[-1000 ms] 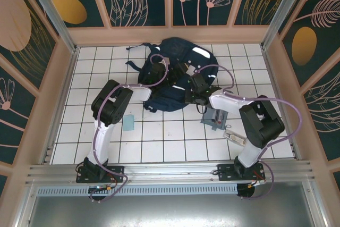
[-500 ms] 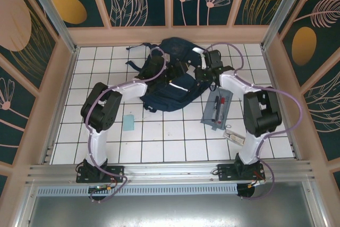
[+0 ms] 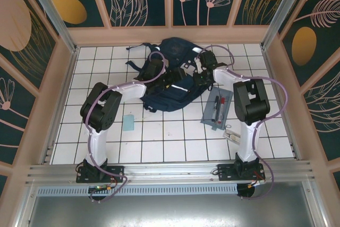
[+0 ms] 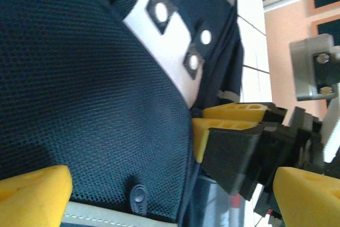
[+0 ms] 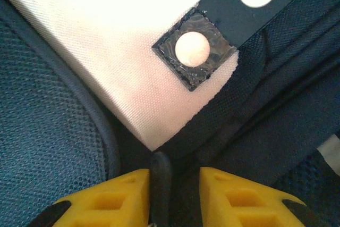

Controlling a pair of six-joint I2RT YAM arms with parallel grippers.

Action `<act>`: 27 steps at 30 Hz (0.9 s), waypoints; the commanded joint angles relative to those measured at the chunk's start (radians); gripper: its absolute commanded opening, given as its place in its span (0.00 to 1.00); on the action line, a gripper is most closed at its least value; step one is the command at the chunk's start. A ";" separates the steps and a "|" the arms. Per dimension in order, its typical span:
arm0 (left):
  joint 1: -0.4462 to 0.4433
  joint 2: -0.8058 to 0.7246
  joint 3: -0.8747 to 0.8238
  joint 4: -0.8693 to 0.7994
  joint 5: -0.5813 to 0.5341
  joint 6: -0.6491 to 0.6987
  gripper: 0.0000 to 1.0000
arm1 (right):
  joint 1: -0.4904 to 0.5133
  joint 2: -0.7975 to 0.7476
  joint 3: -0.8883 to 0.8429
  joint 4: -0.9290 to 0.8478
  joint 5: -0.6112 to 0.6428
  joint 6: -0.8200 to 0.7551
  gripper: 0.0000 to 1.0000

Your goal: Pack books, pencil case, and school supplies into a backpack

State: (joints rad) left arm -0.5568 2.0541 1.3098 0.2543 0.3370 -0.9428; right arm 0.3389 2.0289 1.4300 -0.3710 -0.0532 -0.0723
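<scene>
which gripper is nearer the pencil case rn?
Right. The right gripper sits over the backpack just beyond the pencil case; the left gripper is farther left over it.

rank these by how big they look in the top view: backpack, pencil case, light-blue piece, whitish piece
1. backpack
2. pencil case
3. light-blue piece
Unranked: whitish piece. It is partly hidden behind the right arm, so it can't be ranked against the light-blue piece.
</scene>
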 commanded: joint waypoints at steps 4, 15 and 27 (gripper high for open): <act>0.024 0.013 -0.025 -0.023 0.005 0.028 0.97 | -0.009 0.078 0.066 -0.033 0.017 -0.016 0.30; 0.037 0.094 0.020 0.011 0.015 0.001 0.97 | -0.033 0.101 0.057 -0.022 -0.106 0.060 0.02; 0.050 0.272 0.076 0.164 -0.108 -0.192 0.95 | 0.048 -0.255 -0.333 0.330 -0.302 0.212 0.00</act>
State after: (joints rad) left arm -0.5251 2.1998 1.4208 0.3981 0.3195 -1.0622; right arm 0.3332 1.8511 1.1561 -0.1013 -0.2470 0.0776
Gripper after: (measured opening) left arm 0.954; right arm 0.054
